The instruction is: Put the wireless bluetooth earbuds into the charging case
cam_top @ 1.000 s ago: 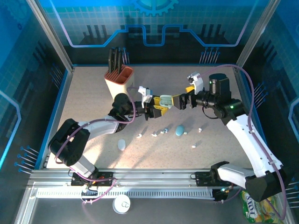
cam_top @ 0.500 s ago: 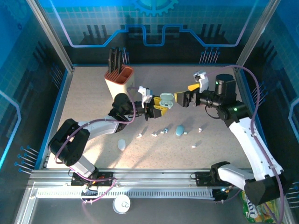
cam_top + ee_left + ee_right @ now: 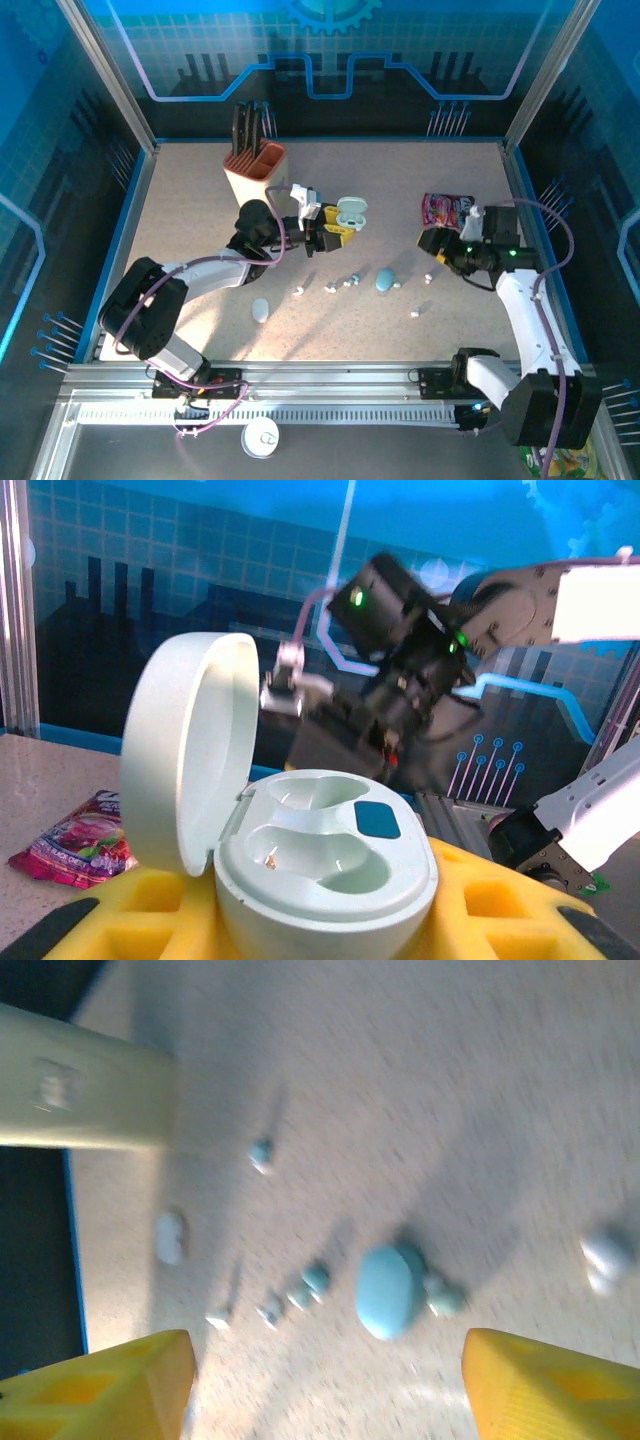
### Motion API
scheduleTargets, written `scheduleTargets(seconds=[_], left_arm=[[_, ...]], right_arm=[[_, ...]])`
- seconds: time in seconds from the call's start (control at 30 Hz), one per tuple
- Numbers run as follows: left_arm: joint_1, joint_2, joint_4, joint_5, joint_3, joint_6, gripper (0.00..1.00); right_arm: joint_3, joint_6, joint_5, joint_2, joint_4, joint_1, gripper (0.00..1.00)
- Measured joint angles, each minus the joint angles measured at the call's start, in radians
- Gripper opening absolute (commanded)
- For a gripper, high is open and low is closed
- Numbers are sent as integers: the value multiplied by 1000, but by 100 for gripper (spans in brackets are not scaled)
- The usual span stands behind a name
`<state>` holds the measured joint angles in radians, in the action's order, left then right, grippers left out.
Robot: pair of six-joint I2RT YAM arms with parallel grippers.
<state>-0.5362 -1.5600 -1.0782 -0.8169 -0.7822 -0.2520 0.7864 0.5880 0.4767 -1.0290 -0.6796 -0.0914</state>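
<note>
Right of the knife block (image 3: 255,172), left fingers (image 3: 341,236) clamp the open case (image 3: 352,212); farther right, right fingers (image 3: 431,241) gape empty above earbuds (image 3: 329,289) on the counter (image 3: 190,220)

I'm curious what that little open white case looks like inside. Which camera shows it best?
The left wrist view: the open charging case sits close up, lid raised, both wells empty, clamped in the left gripper. The top view shows the case tiny. The right wrist view faces the table.
</note>
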Motion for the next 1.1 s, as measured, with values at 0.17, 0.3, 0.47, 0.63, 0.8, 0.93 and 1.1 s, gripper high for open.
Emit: scheduleTargets(seconds=[0.17, 0.3, 0.47, 0.63, 0.8, 0.93, 1.1], left_arm=[[3, 4, 0, 0, 0, 0, 35], [3, 10, 1, 0, 1, 0, 35], [3, 26, 6, 0, 8, 9, 35], [4, 28, 16, 0, 10, 19, 35], [4, 28, 19, 0, 12, 19, 35], [4, 28, 20, 0, 13, 19, 35], [4, 28, 20, 0, 13, 19, 35]], right_arm=[[-181, 192, 3, -13, 43, 68, 52], [-311, 365, 10, -54, 152, 110, 46], [-346, 479, 11, -119, 268, 124, 42], [-345, 533, 10, -207, 381, 137, 40], [-332, 565, 5, -292, 448, 178, 36], [-313, 588, 1, -324, 466, 198, 34], [-290, 597, 6, -363, 473, 203, 33]])
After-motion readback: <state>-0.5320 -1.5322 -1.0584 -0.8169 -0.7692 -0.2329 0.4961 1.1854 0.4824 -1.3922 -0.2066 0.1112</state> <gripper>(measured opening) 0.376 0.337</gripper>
